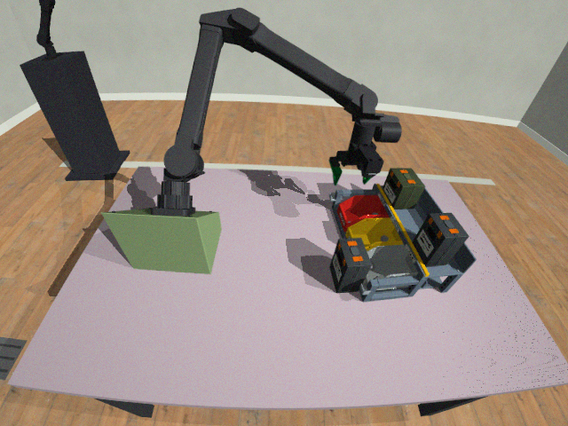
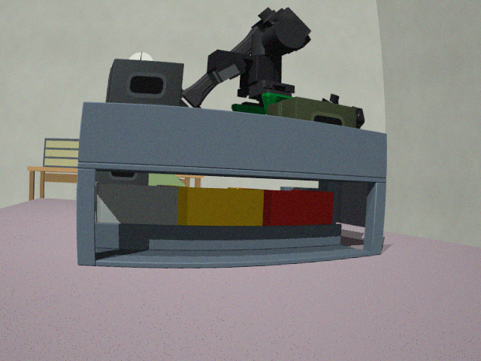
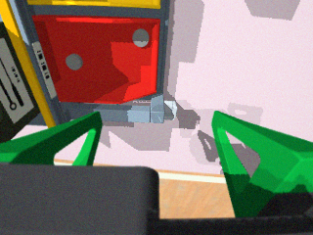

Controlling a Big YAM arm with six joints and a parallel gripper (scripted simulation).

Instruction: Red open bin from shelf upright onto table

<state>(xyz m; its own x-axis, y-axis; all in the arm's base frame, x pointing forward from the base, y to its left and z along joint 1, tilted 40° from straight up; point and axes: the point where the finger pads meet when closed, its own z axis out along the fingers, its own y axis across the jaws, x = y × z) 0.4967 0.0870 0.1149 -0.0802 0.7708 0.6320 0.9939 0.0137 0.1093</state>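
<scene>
Top view: the end effector point(image 1: 351, 176) hangs fully open, gripping nothing, above the far end of the shelf point(image 1: 452, 275) on the bench point(image 1: 229, 330). The red bin point(image 1: 362, 209) sits in the shelf, beside a yellow bin point(image 1: 374, 232).

Exterior view: the red bin point(image 2: 298, 207) rests on the lower level — yellow bin point(image 2: 220, 207) touching it.

Wrist view: the green fingers stand wide apart, the red bin point(image 3: 98, 64) ahead — two round parts inside.

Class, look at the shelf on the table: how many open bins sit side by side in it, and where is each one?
3. The red bin is at the end nearest the open tool, the yellow bin is in the middle, and the grey bin is at the other end. More may be hidden.
</scene>
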